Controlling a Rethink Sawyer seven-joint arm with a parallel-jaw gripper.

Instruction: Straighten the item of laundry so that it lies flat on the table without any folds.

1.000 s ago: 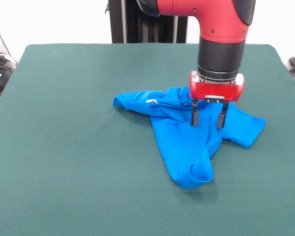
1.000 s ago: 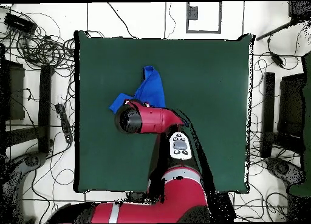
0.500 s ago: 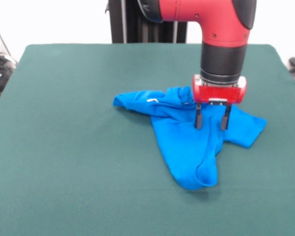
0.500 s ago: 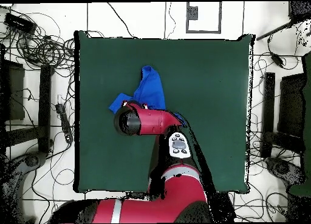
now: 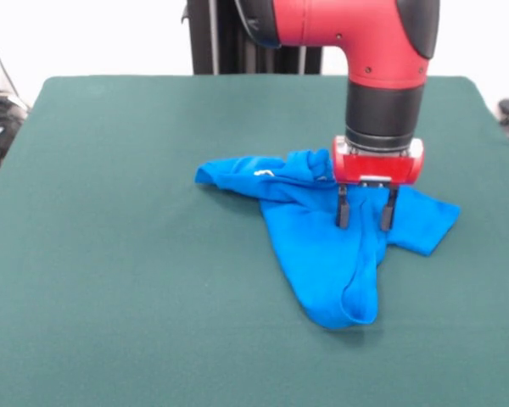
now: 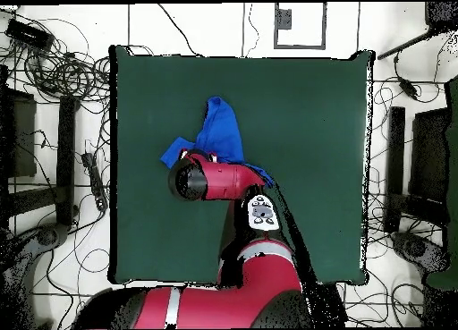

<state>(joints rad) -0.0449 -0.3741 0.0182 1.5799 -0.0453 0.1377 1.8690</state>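
1. On the dark green table point(image 5: 110, 254), a bright blue item of laundry point(image 5: 318, 254) lies crumpled somewhat right of centre in the front view, bunched into folds rather than spread flat.
2. One arm of cloth runs off to the left, showing a small patch of white print point(image 5: 261, 174); a second lobe spreads to the right, and a long folded tongue reaches toward the near edge, ending in a rounded loop.
3. The red and black arm point(image 5: 382, 59) comes straight down over the garment, its gripper point(image 5: 364, 222) pointing vertically at the middle of the bundle.
4. The two dark fingers point(image 5: 343, 212) stand apart with a clear gap between them, nothing pinched in that gap, their tips down at the cloth; whether they press into it cannot be told.
5. Seen from overhead, the arm point(image 6: 219, 179) covers part of the shirt point(image 6: 221, 130), which lies left of the table's point(image 6: 313, 121) middle, a blue tongue stretching away from the robot's base.
6. Cables point(image 6: 54, 67) trail over the floor around the table.
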